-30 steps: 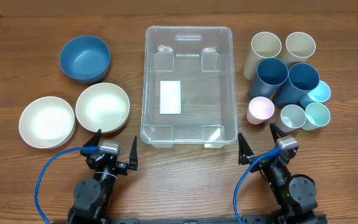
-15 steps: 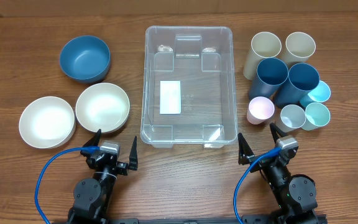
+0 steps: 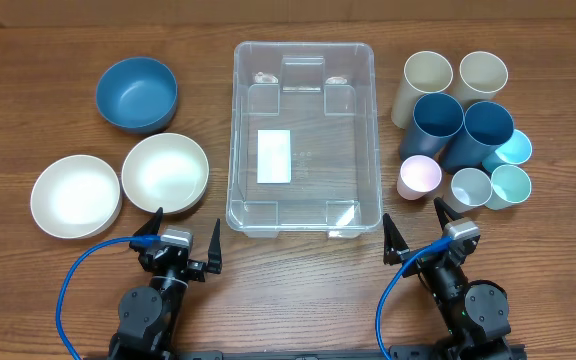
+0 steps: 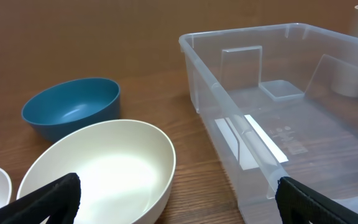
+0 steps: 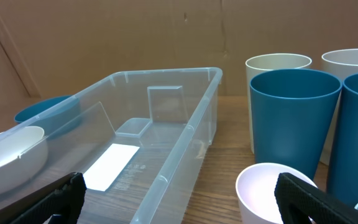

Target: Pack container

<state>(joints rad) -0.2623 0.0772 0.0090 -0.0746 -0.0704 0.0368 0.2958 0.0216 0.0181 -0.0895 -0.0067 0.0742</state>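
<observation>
Nearest me, the left end effector (image 3: 186, 220) and the right end effector (image 3: 412, 210) both gaped wide, holding nothing. Just beyond, midway between them and equally near both, the large clear rectangular plastic container (image 3: 313, 150) sat empty on the wooden desk (image 3: 298, 290), its long axis running straight away from the arms. Three round bowls (image 3: 165, 172) flanked it on the left arm's side and eight cups (image 3: 438, 120) on the right's.

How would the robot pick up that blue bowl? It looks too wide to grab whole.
Probably by its rim, from above: the blue bowl sits upright with its mouth open, so the left gripper could drop one jaw inside and one outside the thin wall. The bowl's left edge looks best; its near edge is close to a cream bowl.
</observation>
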